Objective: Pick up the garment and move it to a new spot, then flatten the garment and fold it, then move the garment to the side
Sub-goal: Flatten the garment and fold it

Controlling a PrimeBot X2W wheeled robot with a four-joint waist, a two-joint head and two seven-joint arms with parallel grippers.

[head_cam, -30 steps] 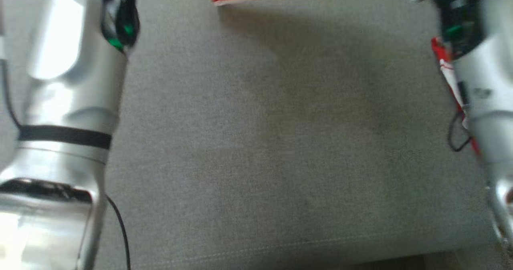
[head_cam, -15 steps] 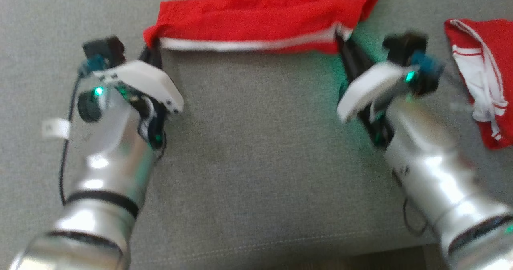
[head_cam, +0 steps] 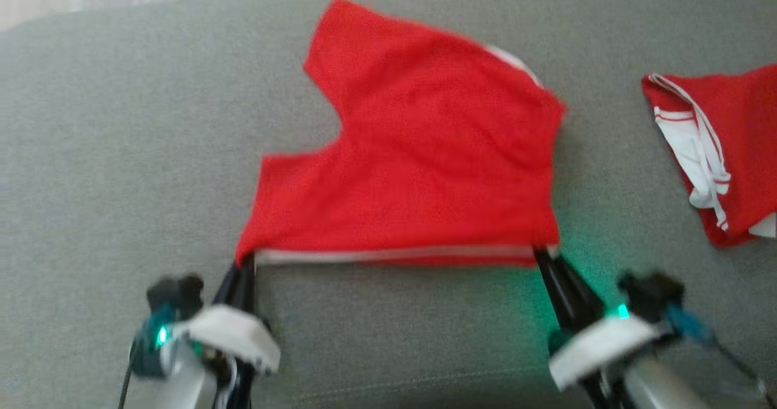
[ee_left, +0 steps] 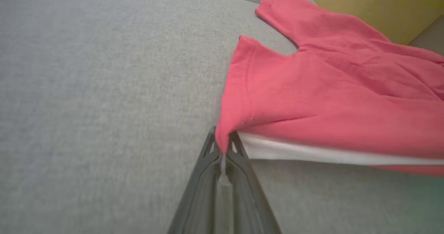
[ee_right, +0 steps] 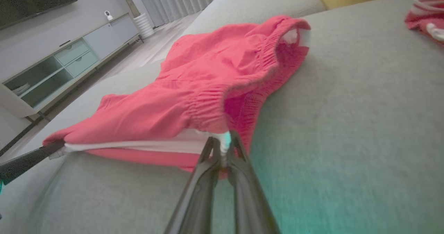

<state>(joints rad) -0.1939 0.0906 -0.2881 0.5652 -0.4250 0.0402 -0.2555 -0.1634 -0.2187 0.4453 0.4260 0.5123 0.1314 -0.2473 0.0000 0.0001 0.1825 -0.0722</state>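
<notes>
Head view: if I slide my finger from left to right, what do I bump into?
left hand → red garment → right hand → other red-and-white garment

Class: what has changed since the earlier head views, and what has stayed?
The left gripper and right gripper have drawn the red fabric shorts toward the robot across the grey cushion. Both stay shut on their white-striped edge; the red-and-white garment beside them has not moved.
</notes>
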